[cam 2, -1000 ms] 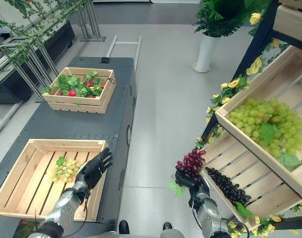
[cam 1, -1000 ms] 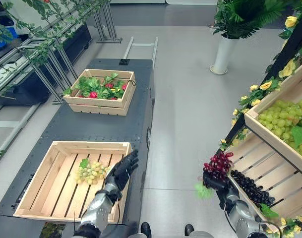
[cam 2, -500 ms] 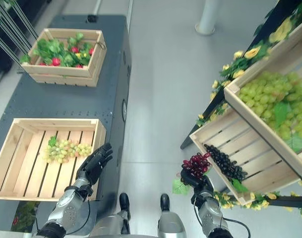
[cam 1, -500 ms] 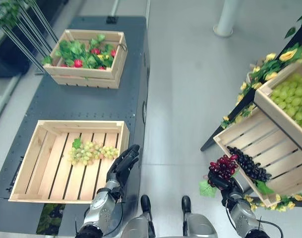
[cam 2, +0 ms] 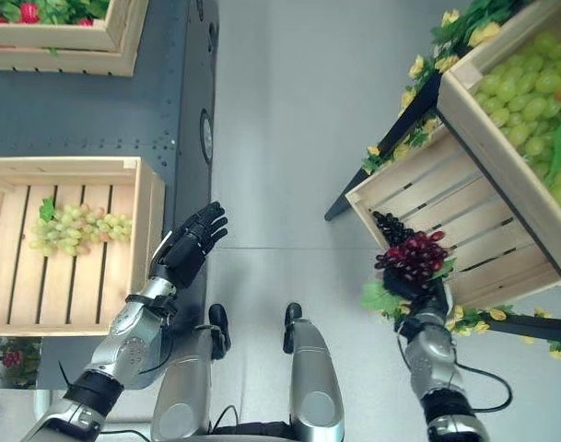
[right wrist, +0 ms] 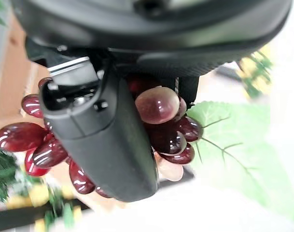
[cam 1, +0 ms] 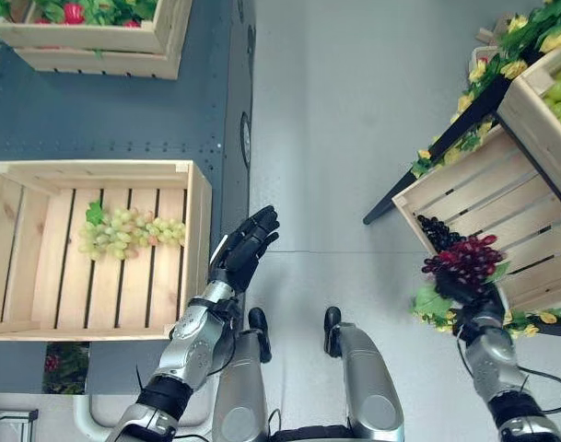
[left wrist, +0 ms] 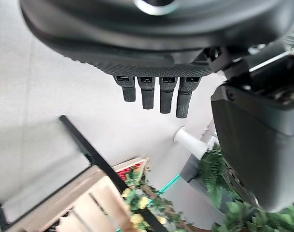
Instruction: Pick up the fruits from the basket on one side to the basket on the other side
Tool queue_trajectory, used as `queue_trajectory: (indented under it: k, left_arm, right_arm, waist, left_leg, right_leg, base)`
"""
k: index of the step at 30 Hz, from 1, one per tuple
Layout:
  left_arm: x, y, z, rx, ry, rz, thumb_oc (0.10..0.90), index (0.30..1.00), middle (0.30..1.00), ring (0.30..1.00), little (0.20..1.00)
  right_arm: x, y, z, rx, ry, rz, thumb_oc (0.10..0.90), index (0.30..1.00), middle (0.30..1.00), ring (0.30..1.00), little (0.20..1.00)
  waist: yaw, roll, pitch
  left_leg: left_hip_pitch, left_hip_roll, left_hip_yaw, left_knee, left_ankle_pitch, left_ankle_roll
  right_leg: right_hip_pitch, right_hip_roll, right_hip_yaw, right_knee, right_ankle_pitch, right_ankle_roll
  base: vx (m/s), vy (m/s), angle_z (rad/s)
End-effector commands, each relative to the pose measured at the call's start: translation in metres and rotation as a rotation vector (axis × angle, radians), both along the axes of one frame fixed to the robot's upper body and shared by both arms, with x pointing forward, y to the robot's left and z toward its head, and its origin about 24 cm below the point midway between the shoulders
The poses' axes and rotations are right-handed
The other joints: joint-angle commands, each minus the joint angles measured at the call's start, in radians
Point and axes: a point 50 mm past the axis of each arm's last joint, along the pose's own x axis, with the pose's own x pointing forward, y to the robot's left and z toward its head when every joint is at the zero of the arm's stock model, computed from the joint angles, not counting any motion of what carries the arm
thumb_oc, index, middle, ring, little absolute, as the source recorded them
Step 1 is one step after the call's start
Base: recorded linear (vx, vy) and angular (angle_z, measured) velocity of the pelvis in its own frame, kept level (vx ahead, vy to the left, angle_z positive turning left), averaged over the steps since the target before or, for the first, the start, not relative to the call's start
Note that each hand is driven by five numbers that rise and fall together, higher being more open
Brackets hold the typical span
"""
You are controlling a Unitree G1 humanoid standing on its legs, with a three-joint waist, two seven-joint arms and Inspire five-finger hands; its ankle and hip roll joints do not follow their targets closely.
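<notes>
Holding a bunch of dark red grapes (cam 1: 464, 259) with a green leaf, my right hand (cam 1: 471, 293) has its fingers (right wrist: 110, 140) curled tight around the cluster, just in front of the slanted wooden shelf crate (cam 1: 487, 198) with black grapes (cam 1: 436, 230). My left hand (cam 1: 242, 253) hangs above the floor, fingers straight and holding nothing, beside the slatted wooden crate (cam 1: 195, 241) on the dark surface (cam 1: 114, 115), where green grapes (cam 1: 128, 232) lie.

At least five wooden crates (cam 1: 199, 198), four grape bunches (cam 1: 133, 231).
</notes>
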Motion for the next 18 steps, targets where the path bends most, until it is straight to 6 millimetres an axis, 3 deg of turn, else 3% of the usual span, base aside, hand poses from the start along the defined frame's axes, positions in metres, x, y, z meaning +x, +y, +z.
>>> queue_trajectory:
  k: [1,5,9,18]
  left_arm:
    - [0.003,-0.023,0.051,0.029,-0.241,-0.125,0.8,0.9,0.9,0.9,0.9]
    - [0.003,-0.023,0.063,0.04,-0.269,-0.142,0.8,0.9,0.9,0.9,0.9]
    - [0.006,-0.024,0.073,0.123,-0.289,-0.162,0.8,0.9,0.9,0.9,0.9]
    - [0.008,-0.02,0.089,0.175,-0.324,-0.21,0.8,0.9,0.9,0.9,0.9]
  right_arm:
    - [0.014,-0.05,0.087,-0.196,-0.269,-0.151,0.4,0.3,0.3,0.3,0.3]
    - [0.02,-0.064,0.113,-0.23,-0.279,-0.195,0.4,0.3,0.3,0.3,0.3]
    - [0.024,-0.084,0.134,-0.287,-0.183,-0.231,0.4,0.3,0.3,0.3,0.3]
    - [0.025,-0.111,0.16,-0.318,-0.069,-0.259,0.4,0.3,0.3,0.3,0.3]
  waist:
    - [0.02,0.0,-0.013]
    - [0.033,-0.011,-0.013]
    - [0.052,-0.028,-0.013]
    - [0.089,-0.039,-0.013]
  left_leg:
    - [0.003,-0.088,0.033,0.096,-0.174,0.061]
    - [-0.059,-0.094,0.02,0.126,-0.179,0.067]
    - [-0.113,-0.091,-0.005,0.163,-0.185,0.064]
    - [-0.162,-0.088,-0.026,0.17,-0.18,0.068]
  right_leg:
    - [-0.003,0.048,-0.056,0.028,0.015,-0.056]
    - [-0.065,0.056,-0.049,0.069,0.011,-0.061]
    - [-0.109,0.062,-0.051,0.094,0.016,-0.063]
    - [-0.147,0.056,-0.08,0.098,0.029,-0.061]
  base:
    - [-0.05,-0.084,0.02]
    - [-0.05,-0.099,0.01]
    - [-0.04,-0.111,0.05]
    - [-0.02,-0.073,0.11]
